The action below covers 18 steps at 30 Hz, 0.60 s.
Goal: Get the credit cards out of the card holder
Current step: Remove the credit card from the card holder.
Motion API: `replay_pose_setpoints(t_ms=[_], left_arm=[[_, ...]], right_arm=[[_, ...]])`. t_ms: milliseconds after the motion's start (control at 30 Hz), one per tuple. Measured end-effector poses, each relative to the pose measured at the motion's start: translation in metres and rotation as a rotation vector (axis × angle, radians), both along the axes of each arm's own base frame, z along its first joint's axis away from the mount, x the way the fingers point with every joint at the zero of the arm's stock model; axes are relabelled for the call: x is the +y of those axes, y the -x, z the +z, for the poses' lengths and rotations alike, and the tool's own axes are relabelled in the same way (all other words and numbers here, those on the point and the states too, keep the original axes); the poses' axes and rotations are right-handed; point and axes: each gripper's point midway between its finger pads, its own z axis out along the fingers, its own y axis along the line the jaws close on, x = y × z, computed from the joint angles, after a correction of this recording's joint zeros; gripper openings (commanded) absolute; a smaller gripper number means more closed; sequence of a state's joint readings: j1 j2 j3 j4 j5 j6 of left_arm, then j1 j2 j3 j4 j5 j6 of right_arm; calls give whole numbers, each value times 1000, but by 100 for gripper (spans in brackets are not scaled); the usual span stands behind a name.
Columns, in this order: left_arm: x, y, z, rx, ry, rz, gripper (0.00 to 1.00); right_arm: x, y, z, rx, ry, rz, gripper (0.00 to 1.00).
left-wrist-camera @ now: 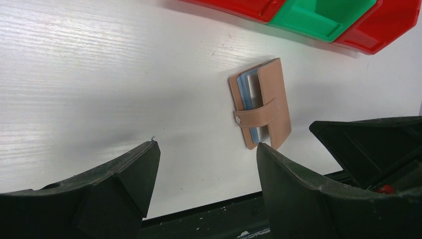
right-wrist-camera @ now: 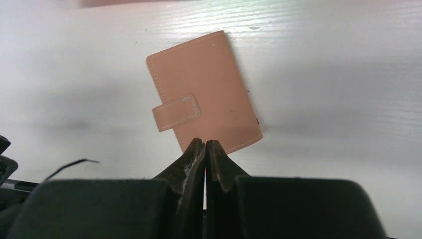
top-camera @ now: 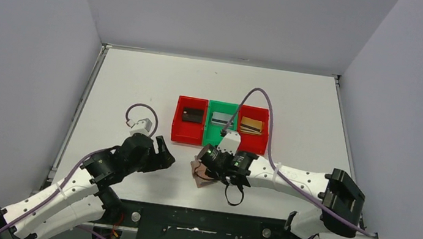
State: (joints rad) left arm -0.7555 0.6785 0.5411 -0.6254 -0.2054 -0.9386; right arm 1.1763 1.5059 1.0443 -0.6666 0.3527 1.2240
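While your right gripper (right-wrist-camera: 205, 144) is sitting pressed together, the card holder (right-wrist-camera: 204, 97) is lying lengthwise just beyond its tips, farther from your spread left gripper (left-wrist-camera: 206, 147).

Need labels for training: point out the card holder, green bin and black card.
card holder (right-wrist-camera: 204, 92): right wrist view, on its tan outer cover.
green bin (top-camera: 213, 133): top view, on its bare floor.
black card (top-camera: 192, 114): top view, on its middle.
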Motion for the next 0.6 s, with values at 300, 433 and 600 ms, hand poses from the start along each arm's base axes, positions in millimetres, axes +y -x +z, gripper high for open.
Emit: replay_pose_setpoints(t_ms=[300,433,600], left_arm=[[-10,-2,-5,24,3,-31,71],[-12,-3,-5,22,8,-33,71],[-11,-2,-1,10,18,-33,71]], right_arm=[[-8,3,4,-26,-79,50,77],[11,3,1,-26,-26,123,83],[34,4,-21,-2,102,213,85]])
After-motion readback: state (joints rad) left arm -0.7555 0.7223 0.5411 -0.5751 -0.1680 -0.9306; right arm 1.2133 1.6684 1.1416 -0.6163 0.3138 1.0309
